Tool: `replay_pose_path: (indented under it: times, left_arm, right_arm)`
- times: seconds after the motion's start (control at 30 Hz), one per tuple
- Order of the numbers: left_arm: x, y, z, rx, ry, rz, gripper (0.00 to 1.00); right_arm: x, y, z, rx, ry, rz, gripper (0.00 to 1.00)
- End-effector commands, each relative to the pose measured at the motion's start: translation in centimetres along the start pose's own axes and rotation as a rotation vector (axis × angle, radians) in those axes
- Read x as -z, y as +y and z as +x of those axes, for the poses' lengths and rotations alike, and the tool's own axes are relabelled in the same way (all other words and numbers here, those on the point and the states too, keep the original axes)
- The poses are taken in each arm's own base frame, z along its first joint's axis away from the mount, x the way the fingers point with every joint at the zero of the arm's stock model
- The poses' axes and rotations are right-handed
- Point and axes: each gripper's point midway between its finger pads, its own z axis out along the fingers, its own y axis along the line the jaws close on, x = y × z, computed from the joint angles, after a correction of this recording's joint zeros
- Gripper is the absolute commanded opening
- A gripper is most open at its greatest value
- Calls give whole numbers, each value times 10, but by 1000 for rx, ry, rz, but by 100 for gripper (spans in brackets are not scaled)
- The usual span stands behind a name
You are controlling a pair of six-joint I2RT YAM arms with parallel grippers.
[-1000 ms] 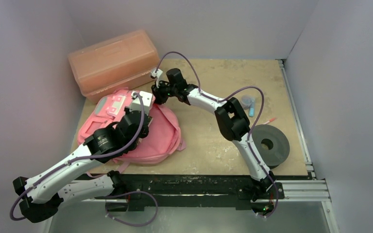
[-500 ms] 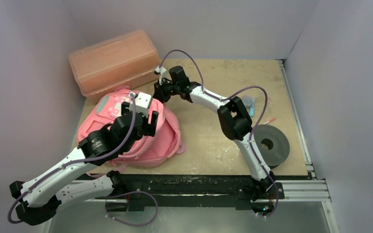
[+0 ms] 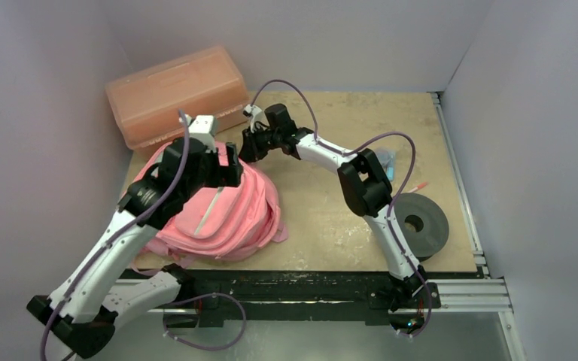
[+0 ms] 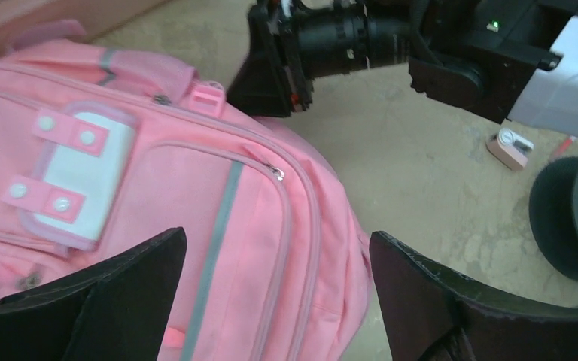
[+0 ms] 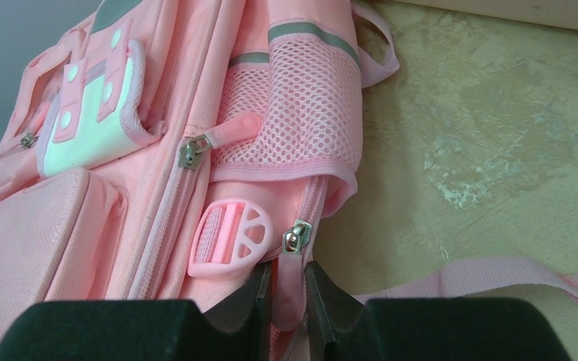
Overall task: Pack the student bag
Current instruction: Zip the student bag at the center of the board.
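A: Where's the backpack [image 3: 229,214]?

B: Left part of the table [image 3: 323,233], front face up, just beside the salmon-orange plastic box [image 3: 177,94]. Can't tell if they touch. 1 strap [image 5: 497,274] lies flat on the tabletop.

A: Left gripper [image 4: 277,241]?

B: Over the bag's far end, near the box. Jaws wide apart, nothing between them. In the wrist view the front panel lies below, and a grey strip [image 4: 222,226] runs down between the 2 fingers. Contact with the fabric: can't tell.

A: Right gripper [image 5: 288,289]?

B: At the bag's far-right corner, low, just beside the fabric. Fingers pinched on a pink zipper pull [image 5: 290,274] hanging from a metal slider [image 5: 295,237]. The mesh side pocket [image 5: 293,105] sits just above it in the wrist view, with a pink plastic buckle [image 5: 229,237] right beside the slider.

A: How do the 2 grippers sit?

B: Near each other, both at the bag's far end, left one higher. The right wrist shows at the top of the left wrist view.

A: Any labels or text?

B: Only candidate is a white patch [image 4: 83,180] on the front pocket, crossed by 2 pink tabs with 4 studs. Any print there is too blurred to tell.

A: Other items?

B: Dark grey roll [image 3: 419,222] at the right side of the table, well apart from the bag. A small pink-and-white item [image 4: 510,147] lies near it, too small to name.
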Motion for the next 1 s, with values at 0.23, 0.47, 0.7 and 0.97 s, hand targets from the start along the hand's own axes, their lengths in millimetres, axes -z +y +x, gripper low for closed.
replay_pose_path:
  times: [0.23,0.47,0.7,0.97]
  left_arm:
    - [-41,-61,91,-465,341,-46,99]
    - [-64,-37,130,-708,444,-359,96]
    - [-46,-5,88,-770,318,-607,36]
    - [-20,-11,58,-406,153,-294,0]
  right_arm:
    - [26,53,-64,6,-128,-107,8]
    - [31,54,-60,0,-122,-102,11]
    - [35,53,-58,11,-124,-75,20]
    - [34,62,-69,-69,-137,-125,38]
